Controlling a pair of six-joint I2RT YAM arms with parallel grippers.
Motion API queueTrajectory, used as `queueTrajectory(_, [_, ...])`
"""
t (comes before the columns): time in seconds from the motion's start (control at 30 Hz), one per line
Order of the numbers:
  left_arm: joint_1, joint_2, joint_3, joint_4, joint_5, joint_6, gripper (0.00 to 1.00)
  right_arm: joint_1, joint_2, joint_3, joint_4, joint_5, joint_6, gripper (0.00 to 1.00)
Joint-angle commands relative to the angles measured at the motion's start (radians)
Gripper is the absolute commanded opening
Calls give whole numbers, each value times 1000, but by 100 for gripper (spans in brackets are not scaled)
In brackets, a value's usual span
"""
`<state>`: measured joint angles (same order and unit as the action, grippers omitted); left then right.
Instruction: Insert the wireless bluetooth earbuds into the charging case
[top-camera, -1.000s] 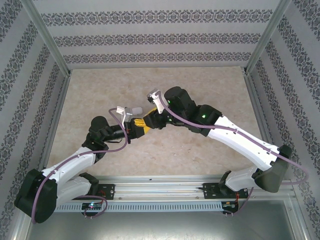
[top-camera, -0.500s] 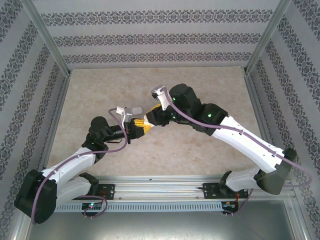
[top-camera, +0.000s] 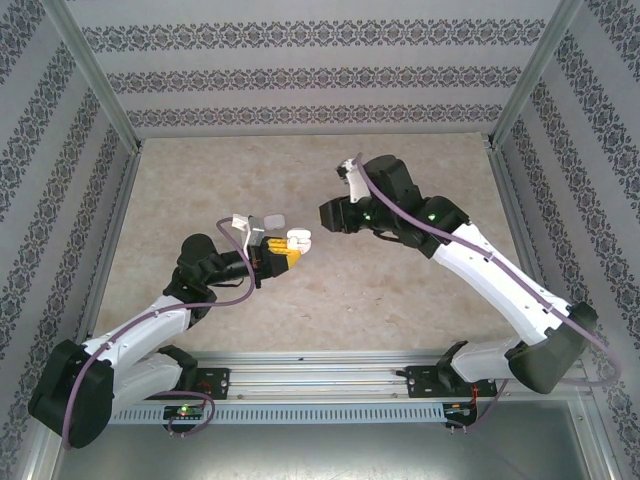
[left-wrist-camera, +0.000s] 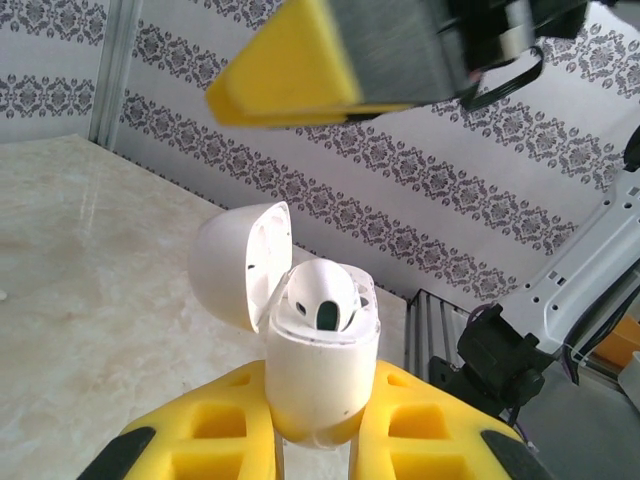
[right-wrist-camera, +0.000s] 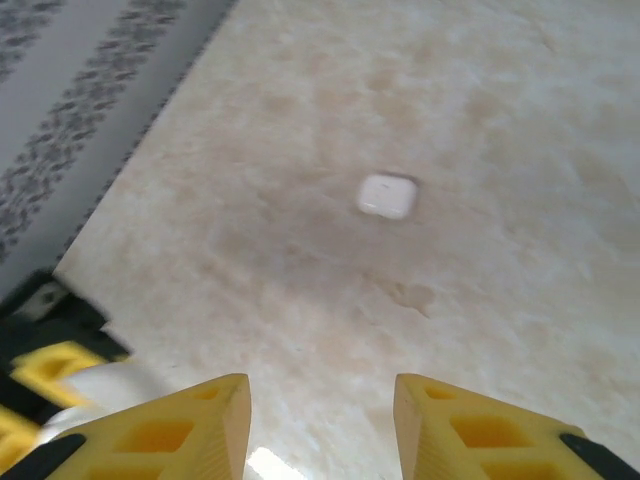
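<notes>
My left gripper (top-camera: 288, 250) is shut on the white charging case (left-wrist-camera: 318, 375), which its yellow fingers (left-wrist-camera: 200, 435) hold upright by the lower body. The case lid (left-wrist-camera: 235, 265) is swung open to the left. One white earbud (left-wrist-camera: 322, 295) sits in the case's mouth, its dark opening facing the camera. My right gripper (right-wrist-camera: 320, 420) hangs open over the table with nothing between its fingers, up and to the right of the case (top-camera: 298, 240). One of its yellow fingers (left-wrist-camera: 290, 70) shows at the top of the left wrist view.
A small white rounded piece (right-wrist-camera: 386, 196) (top-camera: 272, 221) lies on the beige tabletop (top-camera: 420, 290), just behind the left gripper. Patterned walls and metal posts close in the table on three sides. The front rail (top-camera: 330, 375) carries both arm bases.
My right gripper has drawn back from the case, up and to the right, and its jaws have widened. The left gripper and the case have stayed where they were.
</notes>
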<state>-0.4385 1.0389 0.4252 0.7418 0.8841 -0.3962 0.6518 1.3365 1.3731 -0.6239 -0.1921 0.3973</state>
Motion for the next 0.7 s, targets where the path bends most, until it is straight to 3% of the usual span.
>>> queueTrajectory(0.0, [-5, 0, -14, 13, -9, 31, 0, -80, 39, -61, -34, -45, 95, 42])
queueTrajectory(0.3, [-5, 10, 10, -60, -15, 84, 0, -246, 219, -15, -43, -56, 8, 45])
queueTrajectory(0.67, [-6, 59, 13, -46, -44, 105, 0, -375, 613, 272, -147, 10, -106, 49])
